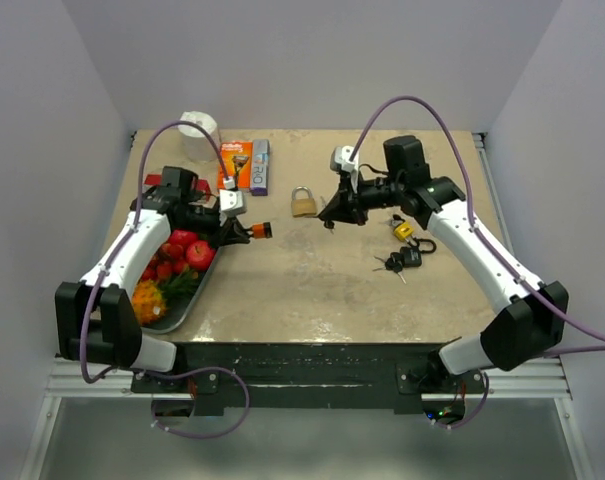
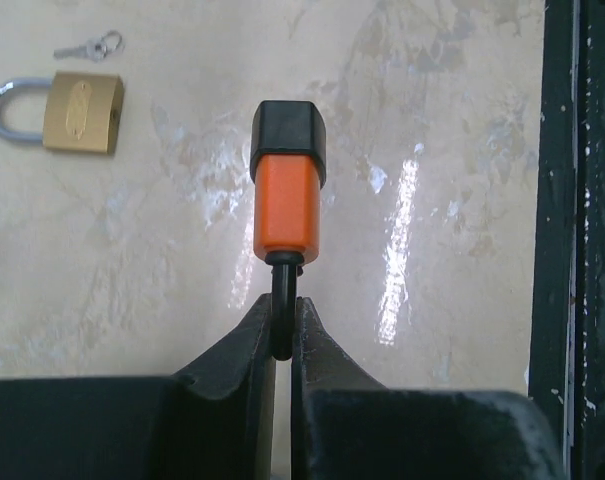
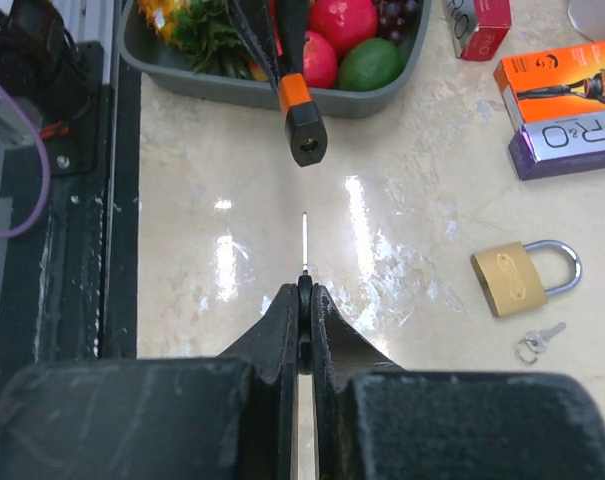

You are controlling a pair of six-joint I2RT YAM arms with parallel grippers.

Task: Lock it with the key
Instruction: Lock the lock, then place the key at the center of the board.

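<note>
My left gripper (image 2: 282, 310) is shut on the black shackle of an orange padlock with a black end (image 2: 287, 200), holding it above the table. In the top view the padlock (image 1: 261, 230) points right, toward my right gripper (image 1: 329, 215). My right gripper (image 3: 304, 290) is shut on the black head of a key (image 3: 304, 240). The thin blade shows edge-on and points at the keyhole end of the orange padlock (image 3: 300, 110), a short gap away.
A brass padlock (image 1: 303, 203) with a small key ring (image 3: 537, 340) lies between the arms. A yellow padlock (image 1: 402, 229) and a black padlock with keys (image 1: 407, 258) lie at the right. A fruit tray (image 1: 189, 302), razor boxes (image 1: 236, 163) and a white roll (image 1: 198, 135) stand at the left.
</note>
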